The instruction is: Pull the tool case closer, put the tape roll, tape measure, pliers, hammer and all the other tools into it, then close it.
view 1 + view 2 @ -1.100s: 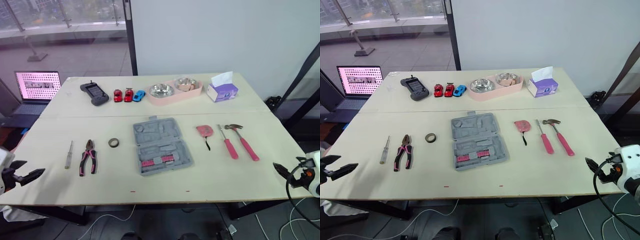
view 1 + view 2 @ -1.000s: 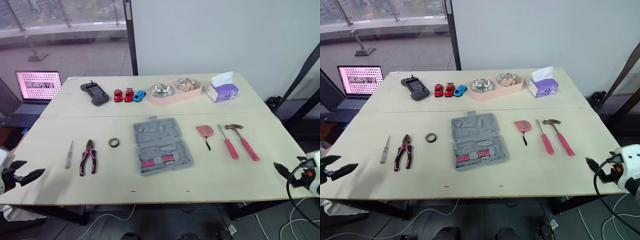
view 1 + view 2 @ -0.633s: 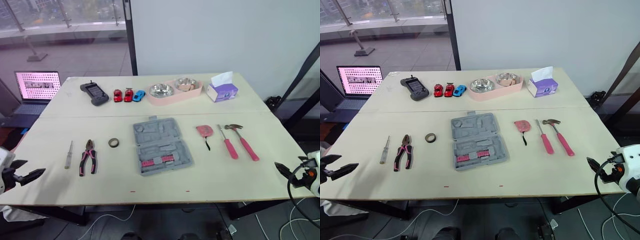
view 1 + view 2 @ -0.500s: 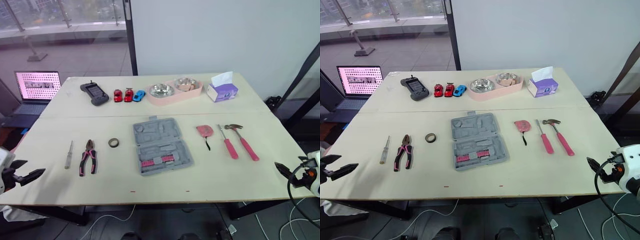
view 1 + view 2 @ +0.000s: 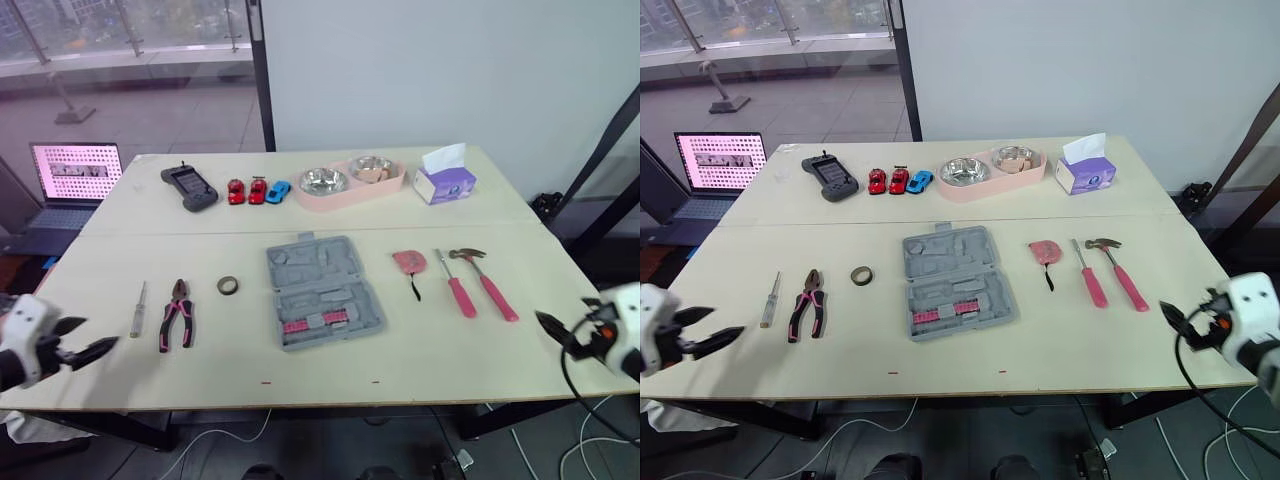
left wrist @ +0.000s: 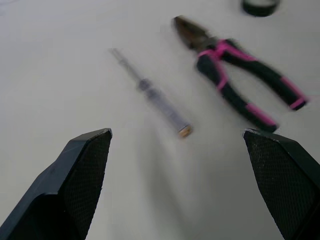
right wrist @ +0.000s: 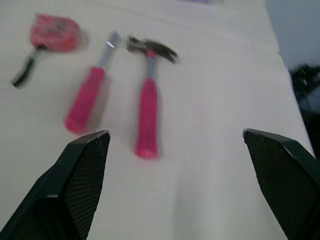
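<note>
Tool case (image 5: 322, 292), grey with its moulded side up, lies mid-table (image 5: 480, 370) in the head view, long axis running away from the robot and slightly skewed. It sits about midway between the left gripper (image 5: 95, 335) and right gripper (image 5: 552, 330), well apart from both, so neither arm is clearly nearer.

Left wrist view: fingers spread wide, empty; clear-handled screwdriver (image 6: 150, 95), pliers (image 6: 235, 82) and tape roll (image 6: 260, 6) lie ahead.

Right wrist view: fingers equally wide, empty; hammer (image 7: 148, 110), pink-handled screwdriver (image 7: 87, 95) and tape measure (image 7: 54, 31) lie ahead.

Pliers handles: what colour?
Black with pink trim; the pliers show best in the left wrist view.
</note>
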